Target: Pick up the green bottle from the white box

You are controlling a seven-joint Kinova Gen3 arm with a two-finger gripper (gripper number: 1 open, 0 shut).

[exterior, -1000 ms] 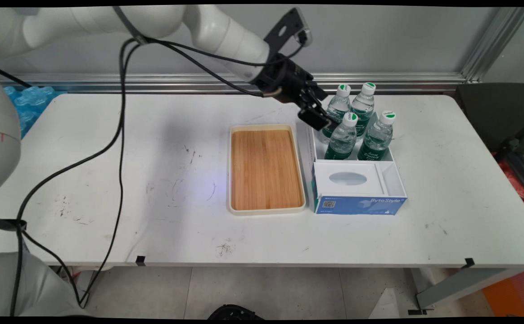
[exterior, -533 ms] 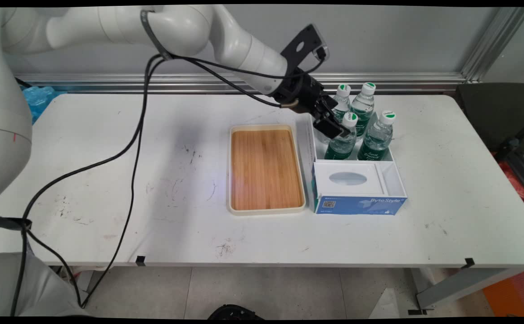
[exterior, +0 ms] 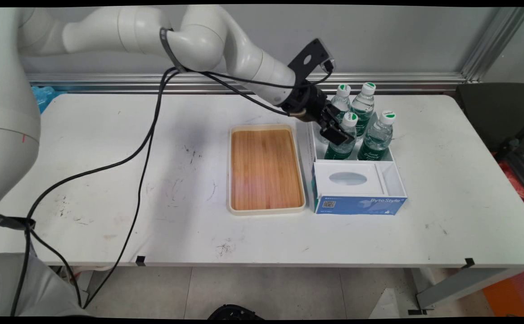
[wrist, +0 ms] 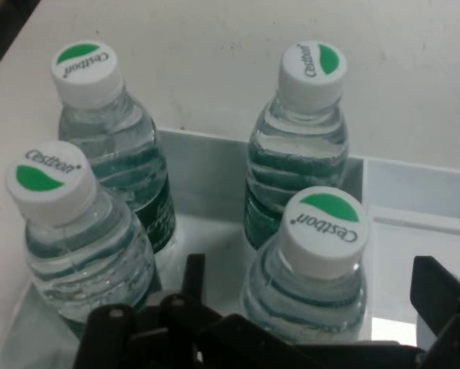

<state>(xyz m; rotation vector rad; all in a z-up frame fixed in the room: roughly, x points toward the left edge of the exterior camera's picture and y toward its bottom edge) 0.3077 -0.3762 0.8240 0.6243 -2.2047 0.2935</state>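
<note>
Four small water bottles with green labels and white, green-marked caps stand in the rear compartment of a white box with a blue front. My gripper hangs open, tilted down from the left against the front-left bottle. In the hand view that bottle is nearest, standing between the two fingers of the gripper; the fingers are beside it and not closed on it. The other bottles stand to its left and behind it.
A cream-rimmed tray with a bamboo floor lies just left of the box. The box's front compartment holds a white insert with an oval opening. Black cables hang from the arm over the table's left half.
The gripper has come down and to the right, from above the box's left rear corner to the front-left bottle. The bottles, box and tray have not moved.
</note>
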